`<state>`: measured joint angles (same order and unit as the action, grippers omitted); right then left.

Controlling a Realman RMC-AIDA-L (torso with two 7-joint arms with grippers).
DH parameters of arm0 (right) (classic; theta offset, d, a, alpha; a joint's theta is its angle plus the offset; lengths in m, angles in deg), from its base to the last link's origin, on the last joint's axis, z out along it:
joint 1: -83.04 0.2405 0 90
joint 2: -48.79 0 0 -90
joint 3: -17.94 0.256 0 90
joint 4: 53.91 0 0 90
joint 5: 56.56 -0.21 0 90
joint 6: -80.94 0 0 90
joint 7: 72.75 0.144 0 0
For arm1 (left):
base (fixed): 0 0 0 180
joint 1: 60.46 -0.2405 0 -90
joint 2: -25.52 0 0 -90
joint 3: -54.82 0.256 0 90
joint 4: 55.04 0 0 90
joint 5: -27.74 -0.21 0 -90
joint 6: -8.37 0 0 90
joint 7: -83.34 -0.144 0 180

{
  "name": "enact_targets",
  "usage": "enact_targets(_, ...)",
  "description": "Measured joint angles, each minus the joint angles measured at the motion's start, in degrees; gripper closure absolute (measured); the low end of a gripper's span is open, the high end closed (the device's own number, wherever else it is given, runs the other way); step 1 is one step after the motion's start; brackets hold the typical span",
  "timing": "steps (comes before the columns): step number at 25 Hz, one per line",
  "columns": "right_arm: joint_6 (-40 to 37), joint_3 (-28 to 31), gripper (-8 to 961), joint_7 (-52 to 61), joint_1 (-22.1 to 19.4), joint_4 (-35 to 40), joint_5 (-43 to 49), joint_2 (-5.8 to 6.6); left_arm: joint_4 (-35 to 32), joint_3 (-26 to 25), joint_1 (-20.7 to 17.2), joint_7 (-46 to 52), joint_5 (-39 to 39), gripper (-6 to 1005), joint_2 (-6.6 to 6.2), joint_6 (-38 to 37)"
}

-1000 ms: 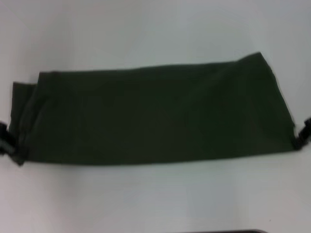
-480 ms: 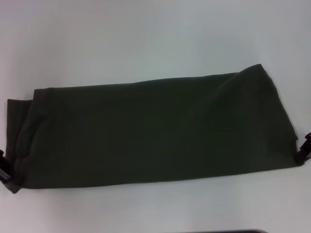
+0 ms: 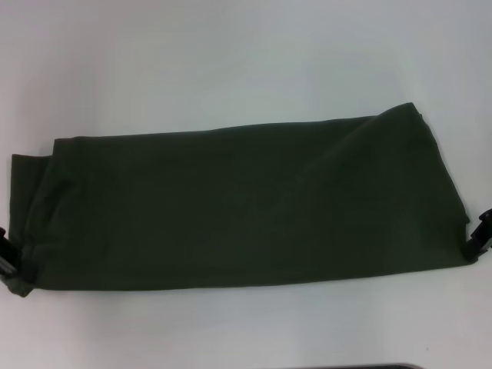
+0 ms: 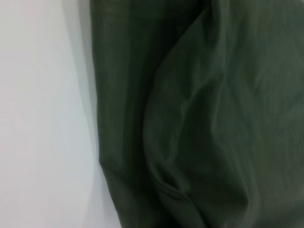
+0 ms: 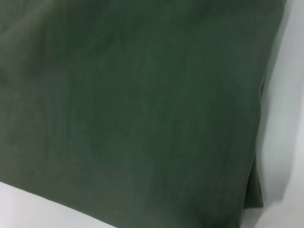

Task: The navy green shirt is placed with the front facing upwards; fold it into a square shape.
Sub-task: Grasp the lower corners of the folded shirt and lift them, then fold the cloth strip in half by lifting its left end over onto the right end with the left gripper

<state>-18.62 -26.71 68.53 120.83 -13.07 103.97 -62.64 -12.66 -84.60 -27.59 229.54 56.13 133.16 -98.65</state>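
Head view shows the navy green shirt lying on the white bench as a long folded band, plain side up, running from my left jaws at its near-left corner to my right jaws at its near-right corner. Both sets of jaws are clamped on cloth. I judge the fabric soft, light and limp, prone to sagging and creasing, so hold is best taken at the end corners, through all layers.

You see only slivers of the left gripper and right gripper, cut off at the head view's edges; both grip the cloth.
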Motion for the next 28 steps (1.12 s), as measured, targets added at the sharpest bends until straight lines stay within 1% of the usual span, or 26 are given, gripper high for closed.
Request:
enact_targets(4,-0.85,0.08,943,-0.17,-0.02,0.03,-0.05,-0.23,-0.12,0.14,0.01,-0.18,0.00,972,-0.08,-0.04)
enact_targets(8,-1.16,0.91,941,-0.54,0.08,-0.11,-0.09,-0.35,0.05,0.29,0.00,-0.76,-0.10,926,0.11,-0.40)
enact_targets(10,-1.28,1.85,873,-0.54,0.07,-0.01,-0.13,-0.24,1.10,0.08,-0.32,-0.51,-0.44,902,0.31,-0.22)
enact_targets(13,-1.85,3.83,771,-0.58,-0.14,0.03,-0.14,0.33,2.91,-0.83,-1.19,-0.08,-0.66,868,0.29,-0.01)
enact_targets(14,-2.14,4.58,749,-0.64,-0.23,0.03,-0.13,0.68,3.64,-1.43,-1.56,0.00,-0.67,856,0.12,-0.02)
enact_targets(18,-3.40,7.74,661,-1.02,-0.43,0.59,-0.52,2.31,5.45,-3.90,-2.13,0.31,-0.74,744,-0.74,-0.46)
enact_targets(21,-6.26,11.05,594,-1.84,-0.70,3.21,-2.82,3.50,7.17,-6.70,-2.16,0.38,-0.76,660,-1.43,-1.34)
enact_targets(24,-9.84,15.29,528,-3.40,-1.02,6.21,-8.82,4.60,9.22,-10.05,-1.97,0.02,-0.29,557,-1.58,-2.56)
enact_targets(26,-11.22,18.07,428,-4.61,-1.29,6.80,-15.38,5.04,9.72,-13.13,-1.44,-0.77,0.77,482,-1.73,-3.50)
enact_targets(28,-11.48,19.88,328,-5.92,-1.68,6.00,-22.15,5.21,9.20,-15.39,-1.12,-1.94,2.99,407,-1.93,-3.78)
